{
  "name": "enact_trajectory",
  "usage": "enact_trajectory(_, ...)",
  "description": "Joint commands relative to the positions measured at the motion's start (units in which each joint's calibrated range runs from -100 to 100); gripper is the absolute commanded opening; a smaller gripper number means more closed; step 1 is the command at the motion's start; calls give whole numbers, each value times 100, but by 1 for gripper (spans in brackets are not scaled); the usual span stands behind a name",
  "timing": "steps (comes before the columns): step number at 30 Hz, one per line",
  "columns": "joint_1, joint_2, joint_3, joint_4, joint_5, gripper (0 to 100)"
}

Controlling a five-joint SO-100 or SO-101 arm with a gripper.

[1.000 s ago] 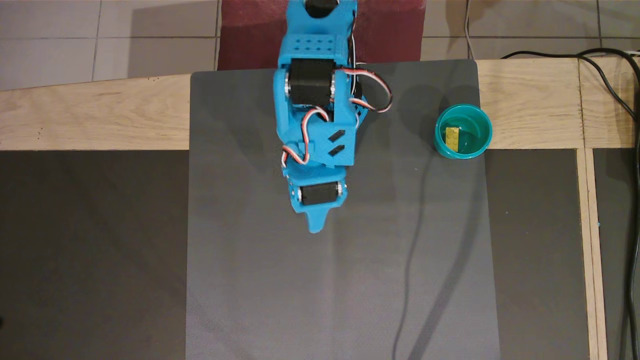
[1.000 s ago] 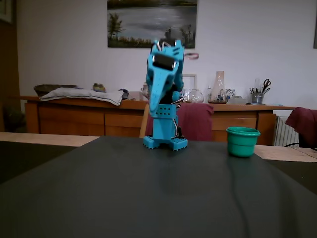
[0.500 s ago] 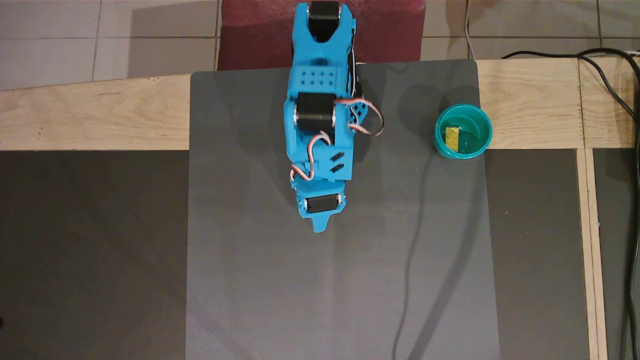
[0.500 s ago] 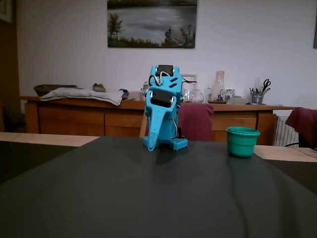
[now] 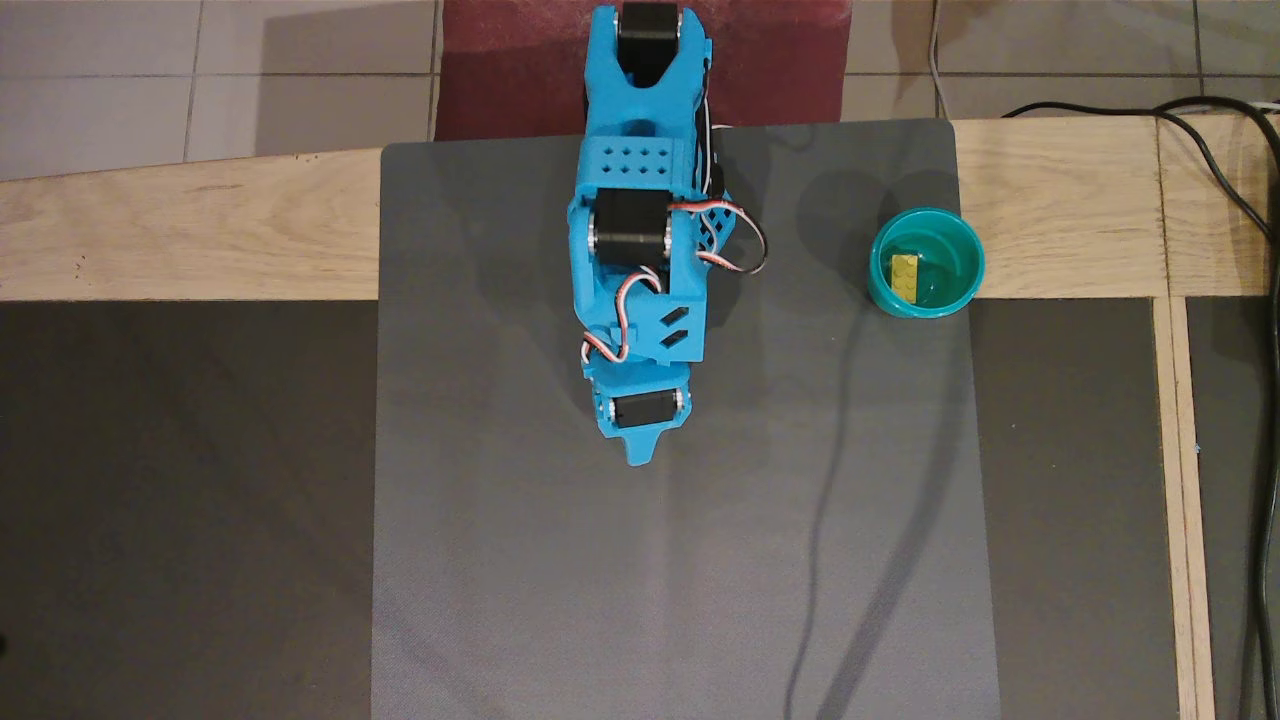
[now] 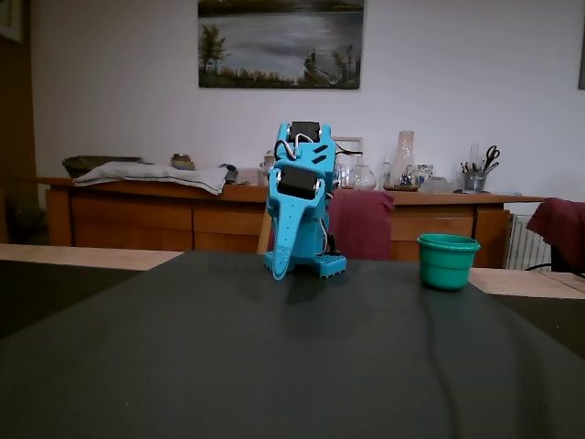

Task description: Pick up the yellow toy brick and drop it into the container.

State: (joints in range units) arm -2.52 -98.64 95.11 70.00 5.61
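Note:
The yellow toy brick (image 5: 905, 275) lies inside the teal-green container (image 5: 965, 262), against its left wall in the overhead view. In the fixed view the container (image 6: 447, 262) stands to the right of the arm and its wall hides the brick. My blue gripper (image 5: 636, 455) is folded down at the middle of the grey mat, its tip close to the surface, far left of the container. It also shows in the fixed view (image 6: 280, 271), shut with nothing held.
A grey mat (image 5: 680, 560) covers the table's middle, with wooden strips (image 5: 190, 235) along the back. Black cables (image 5: 1240, 200) run at the right. The arm's base (image 6: 306, 263) stands at the mat's far edge.
The arm has folded down, and the gripper tip sank to near the mat. Since half a second ago it has barely moved. Brick and container stayed put.

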Motion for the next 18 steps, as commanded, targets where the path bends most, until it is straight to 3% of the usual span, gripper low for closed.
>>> enact_trajectory(1,163,-35,-43,-74,-106,0)
enact_trajectory(18,156,-35,-43,-74,-106,0)
